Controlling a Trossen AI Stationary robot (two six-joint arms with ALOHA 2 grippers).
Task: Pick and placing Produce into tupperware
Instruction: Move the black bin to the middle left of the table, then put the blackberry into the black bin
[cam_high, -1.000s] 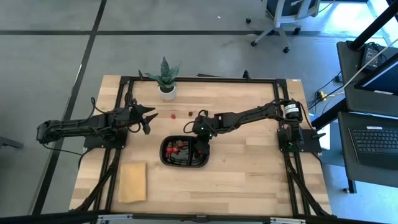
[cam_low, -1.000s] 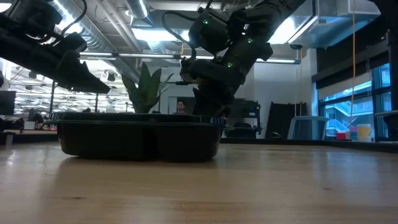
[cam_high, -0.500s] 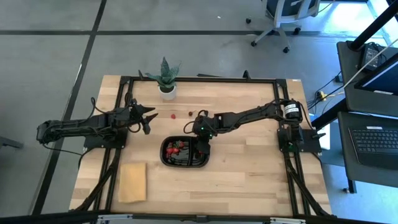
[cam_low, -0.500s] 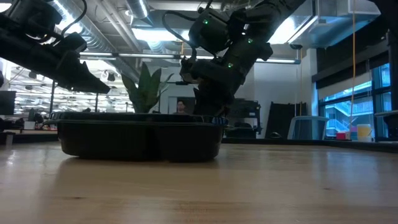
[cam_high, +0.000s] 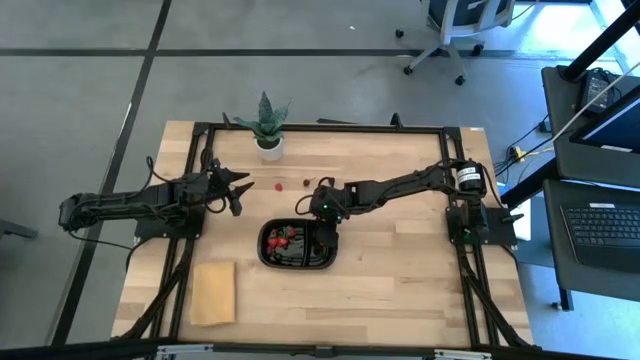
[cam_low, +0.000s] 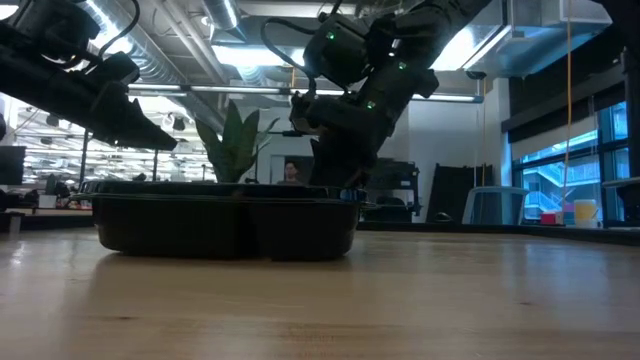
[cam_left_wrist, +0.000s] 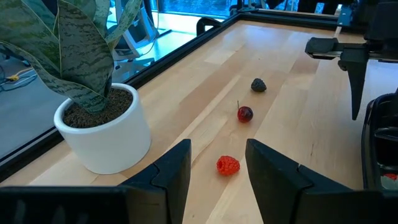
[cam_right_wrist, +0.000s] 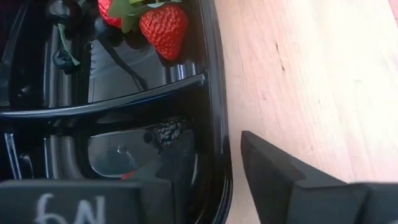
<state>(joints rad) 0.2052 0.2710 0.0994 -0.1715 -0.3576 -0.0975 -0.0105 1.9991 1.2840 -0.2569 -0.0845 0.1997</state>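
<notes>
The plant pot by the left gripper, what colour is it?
White; the plant pot shows best in the left wrist view.

You have a green potted plant (cam_high: 267, 127) in a white pot on the wooden tabletop (cam_high: 400, 260) just beyond the left jaws, a flat tan block (cam_high: 213, 292) lying well in front of them, and an office chair (cam_high: 455, 25) off the tabletop.

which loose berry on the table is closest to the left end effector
The red raspberry, just ahead of the left end effector; the cherry and dark blackberry lie farther off.
</notes>
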